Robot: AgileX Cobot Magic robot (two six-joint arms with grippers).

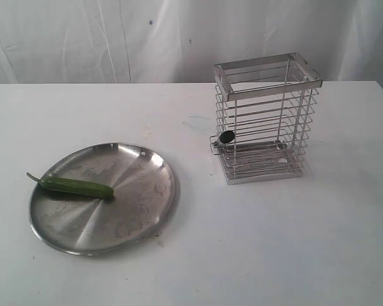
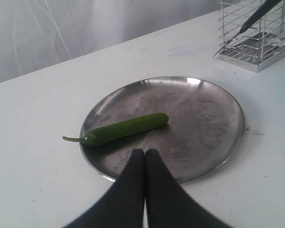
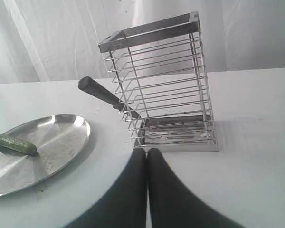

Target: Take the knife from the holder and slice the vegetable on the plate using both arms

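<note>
Knife (image 3: 104, 97), one, poking through one holder (image 3: 156, 80), one vegetable (image 2: 126, 128) on one plate (image 2: 204, 142)

The vegetable (image 1: 76, 186) is green, the plate (image 1: 137, 201) scuffed silver, the holder (image 1: 274, 88) shiny steel with horizontal bars, the knife (image 3: 98, 91) black, the table (image 1: 274, 242) white.

The left pincer (image 2: 145, 151) is showing two smooth, matte black fingers (image 2: 126, 192), each tapering from a broad base to a narrow rounded tip, with only a thin seam running between them. The right pincer (image 3: 147, 150) is looking much the same: two plain black fingers (image 3: 171, 197), rounded at the ends and widening away from the tips, their surfaces catching a faint dull sheen.
</note>
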